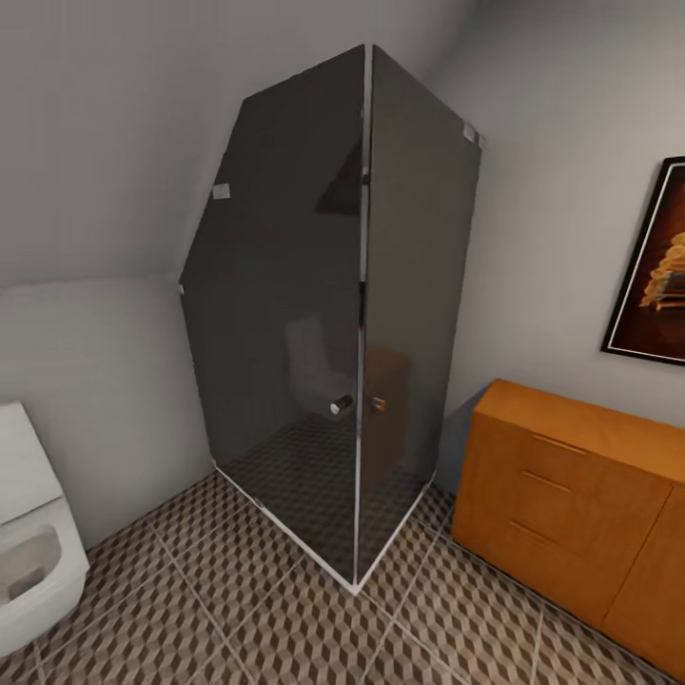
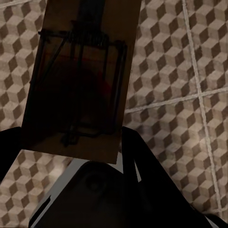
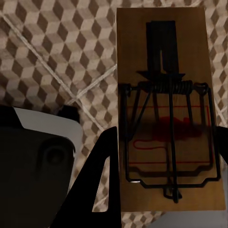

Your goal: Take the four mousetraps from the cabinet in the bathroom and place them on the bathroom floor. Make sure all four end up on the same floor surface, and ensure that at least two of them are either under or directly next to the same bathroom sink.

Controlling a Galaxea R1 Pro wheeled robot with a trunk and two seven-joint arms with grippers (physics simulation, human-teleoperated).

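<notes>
Head view: cabinet (image 1: pixel 561 495) sitting at right beside the dark glass shower (image 1: pixel 342 314); toilet (image 1: pixel 29 561) at left. Left fingers (image 2: pixel 134 156) are gripping one mousetrap (image 2: pixel 78 80) above the bathroom floor (image 2: pixel 180 71). Right fingers (image 3: pixel 107 175) are gripping a second mousetrap (image 3: pixel 166 109), also over the tiles.

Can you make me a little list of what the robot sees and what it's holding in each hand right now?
left gripper: shut on a mousetrap, held over the bathroom floor
right gripper: shut on another mousetrap, red mark showing
ahead: dark glass shower cubicle in the corner
right side: orange-brown cabinet, drawers closed
left side: white toilet
wall: framed picture above the cabinet
sink: can't say where it is
</notes>
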